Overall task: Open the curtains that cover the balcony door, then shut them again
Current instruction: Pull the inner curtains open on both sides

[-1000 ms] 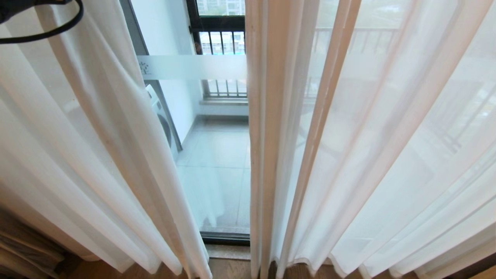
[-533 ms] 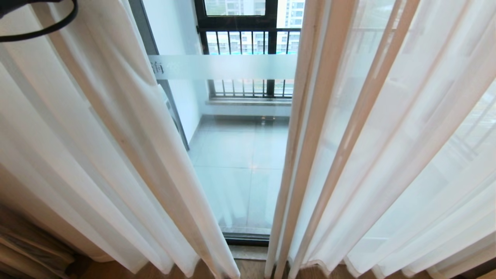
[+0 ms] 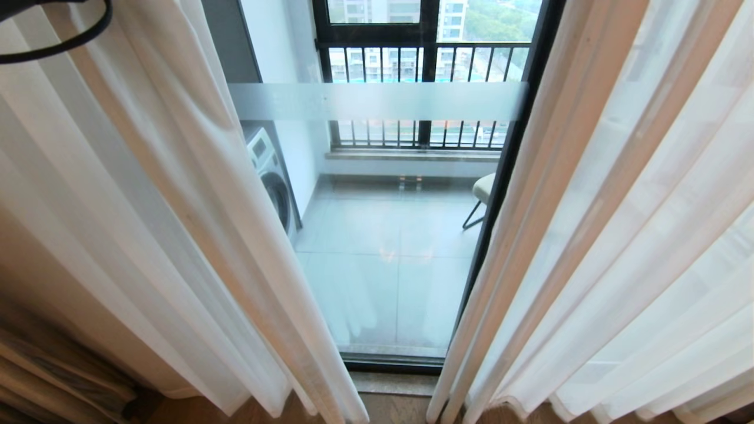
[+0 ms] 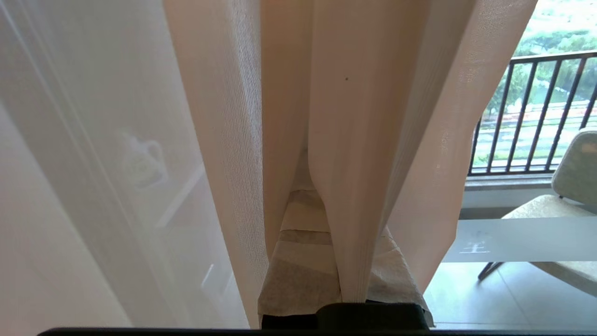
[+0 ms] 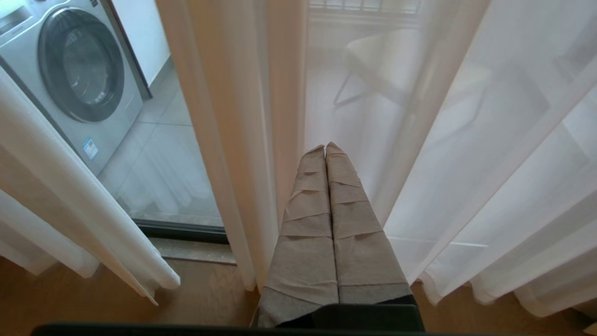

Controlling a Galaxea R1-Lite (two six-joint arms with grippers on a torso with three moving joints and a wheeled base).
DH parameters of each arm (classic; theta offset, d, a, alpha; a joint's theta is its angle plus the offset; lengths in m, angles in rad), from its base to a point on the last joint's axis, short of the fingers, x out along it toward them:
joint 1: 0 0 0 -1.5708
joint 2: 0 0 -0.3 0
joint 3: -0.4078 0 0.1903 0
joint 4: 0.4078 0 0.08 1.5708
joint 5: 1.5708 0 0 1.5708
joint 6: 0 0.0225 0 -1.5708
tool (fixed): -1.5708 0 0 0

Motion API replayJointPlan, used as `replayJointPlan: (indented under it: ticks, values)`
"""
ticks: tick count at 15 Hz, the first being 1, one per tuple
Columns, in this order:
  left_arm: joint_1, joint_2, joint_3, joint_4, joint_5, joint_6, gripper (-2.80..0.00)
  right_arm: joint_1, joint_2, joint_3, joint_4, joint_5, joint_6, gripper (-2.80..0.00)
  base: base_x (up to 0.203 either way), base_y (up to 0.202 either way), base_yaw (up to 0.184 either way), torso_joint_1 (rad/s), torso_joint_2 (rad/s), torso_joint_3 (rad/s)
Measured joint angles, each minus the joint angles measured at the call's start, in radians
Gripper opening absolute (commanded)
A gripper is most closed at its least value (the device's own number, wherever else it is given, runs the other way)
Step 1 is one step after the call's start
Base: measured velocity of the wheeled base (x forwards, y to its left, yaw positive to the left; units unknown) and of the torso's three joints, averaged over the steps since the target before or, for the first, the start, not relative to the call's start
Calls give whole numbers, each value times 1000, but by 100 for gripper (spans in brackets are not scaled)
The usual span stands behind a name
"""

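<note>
The left gripper (image 4: 343, 280) is pinched tight on a fold of the curtains (image 4: 345, 140), which hang right in front of it and drape over its wrapped fingers (image 4: 298, 275). The right gripper (image 5: 325, 148) has its two fingers pressed together, holding nothing, with the sheer cloth just beside its tips. Past both, the balcony door (image 3: 383, 247) shows between the white panels.
</note>
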Motion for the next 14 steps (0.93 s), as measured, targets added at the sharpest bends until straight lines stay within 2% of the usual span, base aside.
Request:
replayJointPlan:
  ticks: [8, 14]
  values:
    - [7, 6, -8, 0, 0, -20, -280, 0, 0, 0, 0, 0, 0, -280, 0, 190, 3, 2, 3, 2]
    - [51, 35, -66, -1, -54, -19, -280, 0, 0, 0, 0, 0, 0, -280, 0, 189, 1, 5, 4, 2]
